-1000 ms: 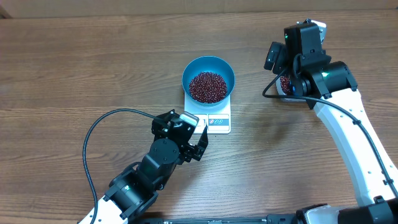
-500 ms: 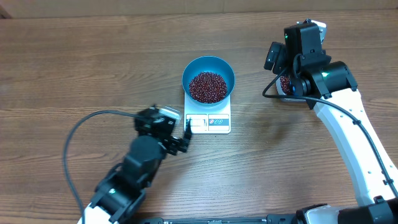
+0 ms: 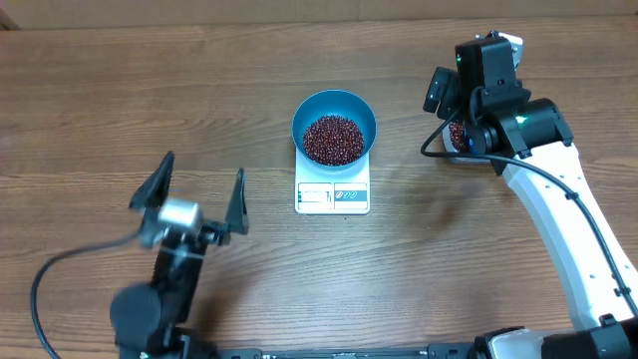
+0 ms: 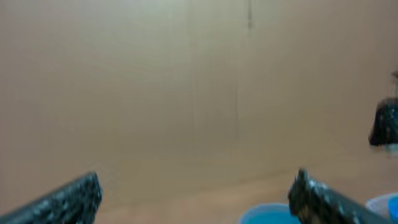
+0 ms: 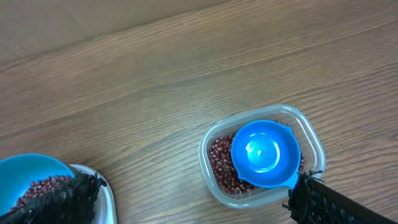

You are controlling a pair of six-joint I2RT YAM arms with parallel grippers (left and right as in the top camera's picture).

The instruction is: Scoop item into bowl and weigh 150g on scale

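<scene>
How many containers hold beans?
2: the bowl on the scale; the tub apart from it, with the scoop lying in it. None else shows.

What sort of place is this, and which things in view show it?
Probably a robotics lab bench, not a kitchen: a left arm and a right arm stand at a wooden table, with a scale carrying a bowl of beans.
</scene>
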